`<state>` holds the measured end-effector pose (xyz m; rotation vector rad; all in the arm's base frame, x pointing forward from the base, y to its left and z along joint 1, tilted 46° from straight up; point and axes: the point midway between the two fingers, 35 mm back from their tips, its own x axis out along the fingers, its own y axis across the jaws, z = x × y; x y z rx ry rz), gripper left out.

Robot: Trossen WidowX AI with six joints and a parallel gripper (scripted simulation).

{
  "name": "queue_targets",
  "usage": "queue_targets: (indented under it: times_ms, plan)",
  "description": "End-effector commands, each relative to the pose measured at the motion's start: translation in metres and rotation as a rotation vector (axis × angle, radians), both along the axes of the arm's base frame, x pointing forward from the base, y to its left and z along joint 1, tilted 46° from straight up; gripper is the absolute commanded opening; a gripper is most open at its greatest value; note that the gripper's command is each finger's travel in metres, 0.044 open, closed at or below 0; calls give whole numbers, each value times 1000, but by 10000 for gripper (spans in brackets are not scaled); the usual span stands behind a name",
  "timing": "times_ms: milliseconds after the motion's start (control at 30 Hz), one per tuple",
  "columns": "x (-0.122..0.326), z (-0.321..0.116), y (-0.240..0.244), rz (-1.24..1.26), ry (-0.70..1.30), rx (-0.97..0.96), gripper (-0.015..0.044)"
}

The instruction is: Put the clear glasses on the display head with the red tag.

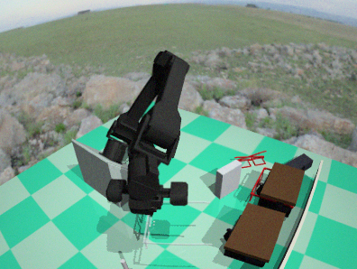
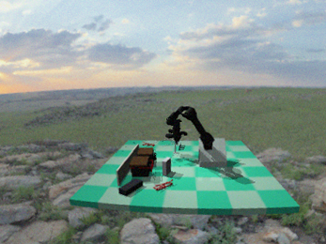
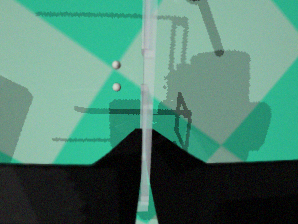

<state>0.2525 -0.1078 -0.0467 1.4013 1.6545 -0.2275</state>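
Observation:
My gripper (image 1: 146, 213) (image 2: 176, 140) (image 3: 143, 135) is shut on the clear glasses (image 1: 145, 241) (image 3: 147, 70). They hang below the fingers above the table, their two thin temples reaching toward the heads in the top view. In the wrist view their front runs as a pale upright strip between the fingertips. Two brown-topped heads stand side by side, well away from the gripper. The farther head in the top view (image 1: 283, 182) (image 2: 141, 161) wears red glasses (image 1: 254, 184). The nearer head (image 1: 255, 231) (image 2: 145, 151) shows no glasses. I cannot make out the red tag.
A pale upright block (image 1: 229, 179) (image 2: 167, 166) stands between the arm and the heads. Loose red glasses (image 1: 252, 160) (image 2: 163, 185) and a black box (image 1: 301, 162) (image 2: 130, 188) lie beyond it. A long upright board (image 2: 127, 165) is behind the heads. A grey panel (image 1: 94, 167) stands near the arm's base.

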Motion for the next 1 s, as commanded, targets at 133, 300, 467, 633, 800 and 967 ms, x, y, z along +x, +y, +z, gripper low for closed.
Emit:
queue_targets:
  times_ms: [133, 300, 467, 633, 800, 967]
  plan:
    - [5, 23, 26, 243, -232, -14, 0]
    - [7, 37, 44, 405, -388, -25, 0]
    - [8, 51, 62, 566, -545, -34, 0]
    - [7, 57, 71, 646, -624, -38, 0]
    - [8, 54, 73, 646, -624, -38, 0]
    - [9, 51, 76, 646, -623, -39, 0]
